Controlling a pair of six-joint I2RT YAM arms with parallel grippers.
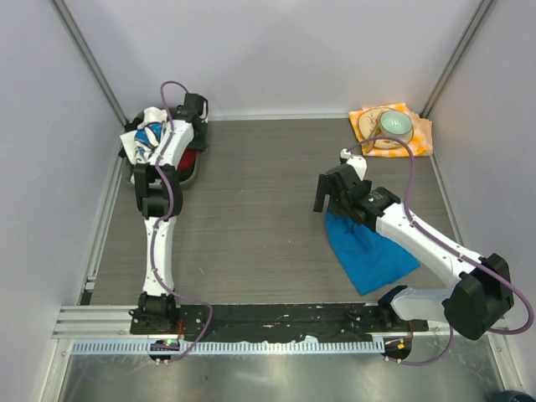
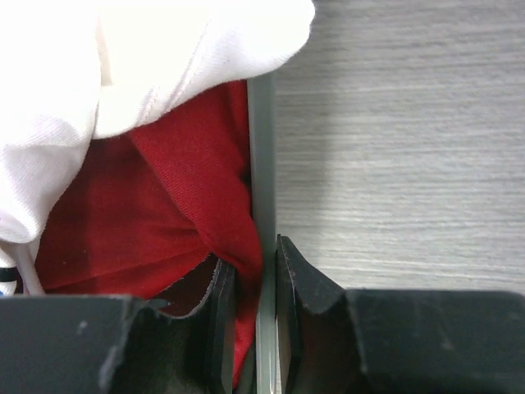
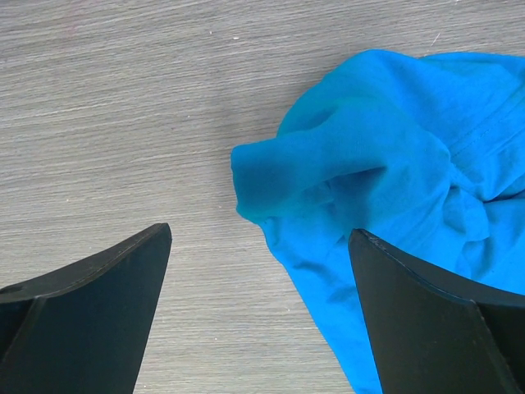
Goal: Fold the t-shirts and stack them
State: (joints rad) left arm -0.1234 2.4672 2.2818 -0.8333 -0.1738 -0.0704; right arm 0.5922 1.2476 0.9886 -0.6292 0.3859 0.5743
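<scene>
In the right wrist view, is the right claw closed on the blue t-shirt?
No, the right claw stands wide open above the table, and the blue t-shirt lies loose below it.

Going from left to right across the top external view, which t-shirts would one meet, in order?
Daisy-print white t-shirt → red t-shirt → blue t-shirt.

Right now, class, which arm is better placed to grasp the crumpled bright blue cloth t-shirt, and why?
Right. The right gripper hangs open just above an edge of the bright blue cloth t-shirt; the left gripper is far off on the other side, pinched on the red cloth t-shirt.
</scene>
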